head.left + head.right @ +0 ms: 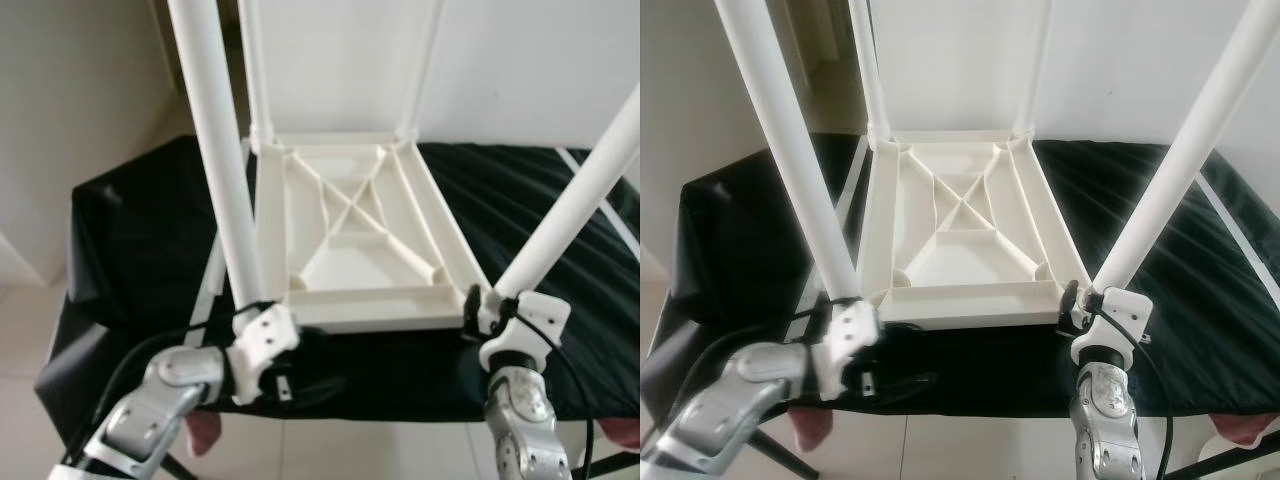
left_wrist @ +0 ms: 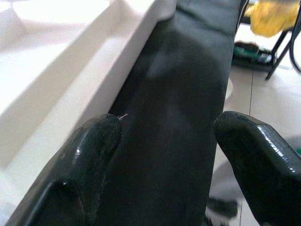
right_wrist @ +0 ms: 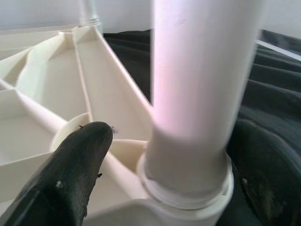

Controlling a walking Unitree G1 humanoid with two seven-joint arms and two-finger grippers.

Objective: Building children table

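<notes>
A white plastic children's tabletop (image 1: 355,240) is laid upside down on a surface covered with black cloth (image 1: 140,250), its ribbed underside with crossed diagonal braces turned upward and its near edge set close to the near edge of the cloth. Four white round plastic legs are stood in its corner sockets: the far left leg (image 1: 254,70) and the far right leg (image 1: 428,65) rise from the far corners, the near left leg (image 1: 220,160) from the near left corner, and the near right leg (image 1: 575,205) leans outward from the near right corner. The right gripper (image 1: 1080,305) is placed at the near right corner of the tabletop, its two black fingers (image 3: 75,174) set on either side of the foot of the near right leg, just above the socket collar; the fingers are spread about as wide as the leg, and whether they actually press on it cannot be told. The left gripper (image 2: 164,169) is held at the near left corner, low beside the near edge of the tabletop and over the black cloth, its fingers (image 2: 89,160) spread wide apart with nothing between them but cloth. Pale floor tiles (image 1: 330,450) are seen below the near edge of the cloth
</notes>
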